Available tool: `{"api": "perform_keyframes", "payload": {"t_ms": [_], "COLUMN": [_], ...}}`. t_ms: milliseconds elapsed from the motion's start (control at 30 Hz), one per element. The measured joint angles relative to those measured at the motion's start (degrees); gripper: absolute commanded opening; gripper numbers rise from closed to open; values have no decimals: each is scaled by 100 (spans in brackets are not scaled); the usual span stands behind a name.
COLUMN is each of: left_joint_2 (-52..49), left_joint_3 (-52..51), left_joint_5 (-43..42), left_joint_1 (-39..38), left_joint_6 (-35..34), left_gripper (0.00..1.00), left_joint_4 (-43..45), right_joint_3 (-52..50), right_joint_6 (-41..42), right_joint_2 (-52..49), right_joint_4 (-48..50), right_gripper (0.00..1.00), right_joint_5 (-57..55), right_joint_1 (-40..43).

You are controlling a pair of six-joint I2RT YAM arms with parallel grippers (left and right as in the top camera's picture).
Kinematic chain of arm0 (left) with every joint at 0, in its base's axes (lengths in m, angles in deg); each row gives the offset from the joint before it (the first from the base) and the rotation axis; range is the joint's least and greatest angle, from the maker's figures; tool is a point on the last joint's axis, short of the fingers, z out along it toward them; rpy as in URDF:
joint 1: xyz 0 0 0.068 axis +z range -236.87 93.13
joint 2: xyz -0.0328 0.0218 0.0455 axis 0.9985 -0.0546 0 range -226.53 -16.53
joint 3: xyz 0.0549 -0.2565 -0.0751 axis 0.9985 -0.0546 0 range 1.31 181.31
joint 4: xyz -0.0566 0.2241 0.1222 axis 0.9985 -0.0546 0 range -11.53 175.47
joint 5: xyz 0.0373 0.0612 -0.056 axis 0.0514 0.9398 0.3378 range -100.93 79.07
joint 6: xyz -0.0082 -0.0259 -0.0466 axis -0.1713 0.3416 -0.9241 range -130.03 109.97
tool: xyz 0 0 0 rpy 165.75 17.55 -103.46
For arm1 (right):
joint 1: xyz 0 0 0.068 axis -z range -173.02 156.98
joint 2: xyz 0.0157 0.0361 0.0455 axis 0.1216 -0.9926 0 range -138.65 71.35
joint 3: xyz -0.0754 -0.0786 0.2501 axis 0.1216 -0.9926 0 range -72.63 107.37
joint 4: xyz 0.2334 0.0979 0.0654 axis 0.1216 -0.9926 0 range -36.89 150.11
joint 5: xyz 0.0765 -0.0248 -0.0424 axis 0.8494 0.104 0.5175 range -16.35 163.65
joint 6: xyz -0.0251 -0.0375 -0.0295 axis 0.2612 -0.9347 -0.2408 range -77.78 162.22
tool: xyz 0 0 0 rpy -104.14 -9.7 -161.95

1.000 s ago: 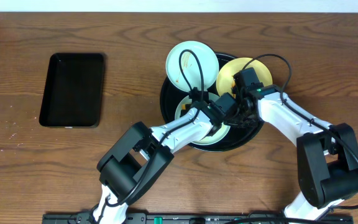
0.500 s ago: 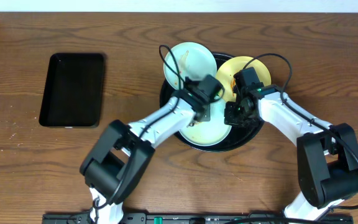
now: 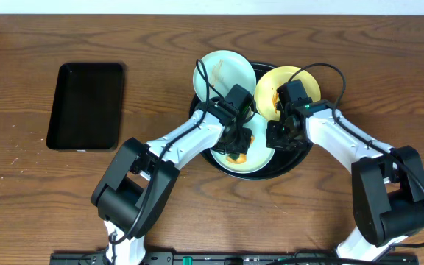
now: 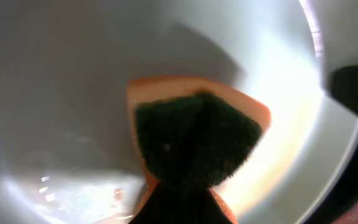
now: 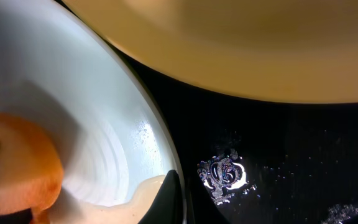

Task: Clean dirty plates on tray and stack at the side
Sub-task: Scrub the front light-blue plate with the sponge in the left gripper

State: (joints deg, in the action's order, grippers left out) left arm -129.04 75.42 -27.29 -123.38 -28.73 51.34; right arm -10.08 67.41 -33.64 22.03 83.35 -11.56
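Wiping of one plate, with both arms at work on it.

**Overhead view.** Large round glossy black tray at mid-table. A small round light blue plastic plate, the centre plate, lies inside it. A second light blue plate and a pale yellow plate overlap the tray's far rim, side by side. Left gripper presses an orange sponge onto the centre plate. Right gripper sits at that plate's edge, below the pale yellow plate. A smaller rectangular black tray lies well apart on the brown wooden table.

**Left wrist view.** The jaws are closed tight on the sponge and fold it. Its green scouring face turns toward the camera, and the orange foam appears to meet the plate. Wet glints show beside it.

**Right wrist view.** One dark fingertip rests at the centre plate's rim. The other is faint against the black tray, but this gripper is closed.

**Technique (judgement).**
- Only the first plate is under way, and nothing is stacked yet.
- Sweep the sponge in overlapping arcs from centre to rim, with steady, moderate pressure.
- Brace the rim against each stroke, or the light plate will likely slide on the wet, glossy tray.
- Direct strokes away from the pale yellow plate to avoid nudging it.
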Motion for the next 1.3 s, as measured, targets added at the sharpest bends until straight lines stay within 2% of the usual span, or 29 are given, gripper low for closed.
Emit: {"api": "perform_keyframes", "payload": {"t_ms": [267,400,533,767,900,967,1200,1300], "left_joint_2": [0,0,0,0,0,0,0,4], "left_joint_3": [-4,-7,-7,-7,-7,-7,-7,55], "left_joint_5": [1965,2302,1751,-122,-404,-223,1727,2164], "left_joint_1": [-11,-13,-7,2,-2,-4,-2,9], "left_joint_6": [-813,-981,-809,-66,98,66,-437,-553], "left_gripper": [7,7,7,7,8,7,7,7], "left_joint_4": [208,398,396,308,221,219,269,-50], "right_joint_3": [0,0,0,2,2,2,2,2], "right_joint_6": [0,-2,-2,-4,-4,-4,-4,-4], "right_joint_2": [0,0,0,0,0,0,0,0], "right_joint_4": [0,-15,-22,-31,-31,-31,-46,-57], "right_gripper": [1,1,1,1,1,1,1,1], "right_joint_5": [-4,17,11,-31,-31,-31,-20,24], "right_joint_1": [0,-2,0,0,0,0,0,0]}}
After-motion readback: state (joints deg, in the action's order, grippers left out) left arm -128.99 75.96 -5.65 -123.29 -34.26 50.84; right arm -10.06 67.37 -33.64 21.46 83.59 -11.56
